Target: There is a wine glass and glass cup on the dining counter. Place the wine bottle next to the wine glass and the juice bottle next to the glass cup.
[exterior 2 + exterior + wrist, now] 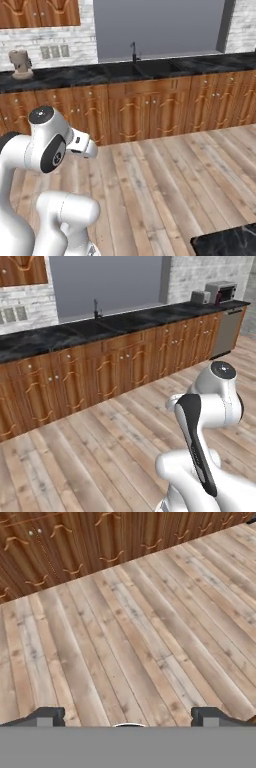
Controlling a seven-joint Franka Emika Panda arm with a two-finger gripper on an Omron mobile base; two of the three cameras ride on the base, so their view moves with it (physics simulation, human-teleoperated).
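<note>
Hand view shows the gripper (128,716) spread wide, holding nothing, over bare floor planks (140,637); a dining counter (227,243) corner sits at five o'clock in the right base view.

Floor (140,637) beneath the hand (128,716): pale grey-brown wood planks, streaked grain. Cabinets (125,368) ahead of the hand: reddish-brown wood, round pale knobs. Their top (75,333): black marble, faint veins. Dark, white-veined dining desk (227,242) corner to hand's right
</note>
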